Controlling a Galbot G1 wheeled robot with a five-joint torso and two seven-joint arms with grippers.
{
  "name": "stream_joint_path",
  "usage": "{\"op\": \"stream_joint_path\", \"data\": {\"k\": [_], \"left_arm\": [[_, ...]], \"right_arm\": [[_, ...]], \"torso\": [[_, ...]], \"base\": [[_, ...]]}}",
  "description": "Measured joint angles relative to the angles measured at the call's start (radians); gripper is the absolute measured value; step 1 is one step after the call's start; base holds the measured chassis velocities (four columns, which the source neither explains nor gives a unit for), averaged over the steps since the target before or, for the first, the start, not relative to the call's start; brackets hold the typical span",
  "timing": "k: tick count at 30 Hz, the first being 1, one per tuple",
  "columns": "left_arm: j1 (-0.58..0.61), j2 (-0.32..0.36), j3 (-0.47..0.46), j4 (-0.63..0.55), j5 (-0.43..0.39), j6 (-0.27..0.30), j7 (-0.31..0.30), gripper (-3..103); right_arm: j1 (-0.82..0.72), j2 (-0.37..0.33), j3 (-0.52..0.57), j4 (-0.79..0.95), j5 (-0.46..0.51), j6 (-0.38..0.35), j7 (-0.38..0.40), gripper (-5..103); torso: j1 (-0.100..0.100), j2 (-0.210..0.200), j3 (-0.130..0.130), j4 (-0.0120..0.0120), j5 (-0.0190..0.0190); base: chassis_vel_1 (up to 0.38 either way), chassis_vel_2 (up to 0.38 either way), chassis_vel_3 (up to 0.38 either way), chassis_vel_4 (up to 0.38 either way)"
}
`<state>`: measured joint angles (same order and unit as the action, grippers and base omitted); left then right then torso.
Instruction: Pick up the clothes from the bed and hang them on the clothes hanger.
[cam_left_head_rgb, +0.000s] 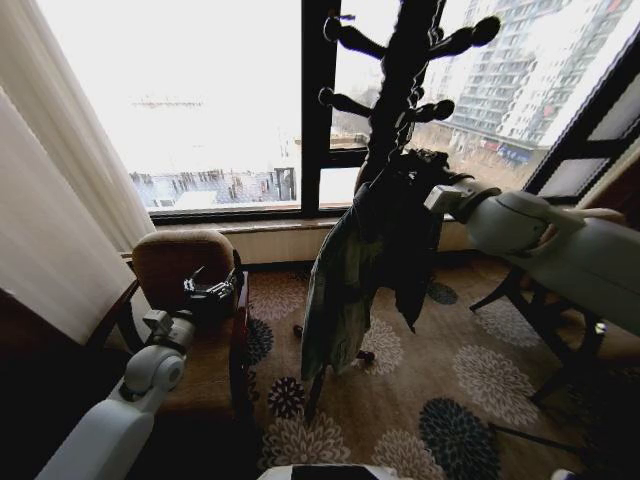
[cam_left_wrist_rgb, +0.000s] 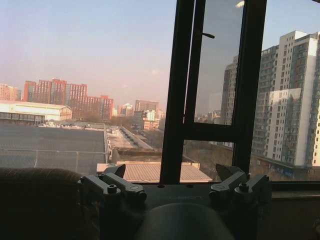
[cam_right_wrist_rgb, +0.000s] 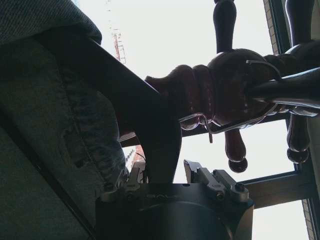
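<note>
The light-blue denim clothes (cam_left_head_rgb: 345, 270) hang in front of a dark wooden coat stand (cam_left_head_rgb: 400, 60) by the window. Up close, the denim (cam_right_wrist_rgb: 45, 115) drapes over the black clothes hanger (cam_right_wrist_rgb: 135, 110). The hanger's silver hook (cam_right_wrist_rgb: 215, 125) curls around a turned peg (cam_right_wrist_rgb: 225, 80) of the stand. My right gripper (cam_left_head_rgb: 425, 165) is raised to the jacket's shoulder and is opening around the hanger's sloping arm (cam_right_wrist_rgb: 162, 175). My left gripper (cam_left_head_rgb: 208, 293) rests low over an armchair, open and empty (cam_left_wrist_rgb: 172, 171). The bed is out of view.
A brown armchair (cam_left_head_rgb: 185, 255) stands at the left under the window. At the right stands a dark table with crossed legs (cam_left_head_rgb: 540, 300). White curtains (cam_left_head_rgb: 60, 200) hang at the far left. Patterned carpet (cam_left_head_rgb: 440, 380) lies around the stand's base.
</note>
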<state>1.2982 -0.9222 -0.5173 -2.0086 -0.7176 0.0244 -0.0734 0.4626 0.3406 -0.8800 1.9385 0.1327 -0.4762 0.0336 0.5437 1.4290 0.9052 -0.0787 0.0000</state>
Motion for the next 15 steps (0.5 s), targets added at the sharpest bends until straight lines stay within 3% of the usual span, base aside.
{"op": "stream_joint_path", "data": {"k": [1,4,6,8,11,14,15], "left_arm": [[0.0,0.0,0.0,0.0,0.0,0.0,0.0,100],[0.0,0.0,0.0,0.0,0.0,0.0,0.0,100],[0.0,0.0,0.0,0.0,0.0,0.0,0.0,100],[0.0,0.0,0.0,0.0,0.0,0.0,0.0,100],[0.0,0.0,0.0,0.0,0.0,0.0,0.0,100],[0.0,0.0,0.0,0.0,0.0,0.0,0.0,100],[0.0,0.0,0.0,0.0,0.0,0.0,0.0,100]], "right_arm": [[0.0,0.0,0.0,0.0,0.0,0.0,0.0,39],[0.001,-0.003,0.001,0.001,0.003,-0.002,0.004,56],[0.001,-0.004,0.001,0.002,0.003,-0.002,0.004,56],[0.0,-0.005,0.001,0.004,0.003,-0.002,0.005,72],[-0.003,-0.005,0.001,0.007,0.003,-0.003,0.006,78],[-0.006,-0.005,0.001,0.013,0.003,-0.007,0.007,93],[-0.006,-0.005,0.001,0.013,0.003,-0.007,0.007,93]], "torso": [[0.0,0.0,0.0,0.0,0.0],[0.0,0.0,0.0,0.0001,0.0],[0.0,0.0,0.0,0.0001,0.0],[0.0,0.0,0.0,0.0001,-0.0001],[0.0,0.0,0.0,0.0001,-0.0001],[0.0,0.0,0.0,0.0001,0.0],[0.0,0.0,0.0,0.0001,0.0]], "base": [[0.0,0.0,0.0,0.0],[0.0,0.0,0.0,0.0],[0.0,0.0,0.0,0.0],[0.0,0.0,0.0,0.0],[0.0,0.0,0.0,0.0],[0.0,0.0,0.0,0.0],[0.0,0.0,0.0,0.0]]}}
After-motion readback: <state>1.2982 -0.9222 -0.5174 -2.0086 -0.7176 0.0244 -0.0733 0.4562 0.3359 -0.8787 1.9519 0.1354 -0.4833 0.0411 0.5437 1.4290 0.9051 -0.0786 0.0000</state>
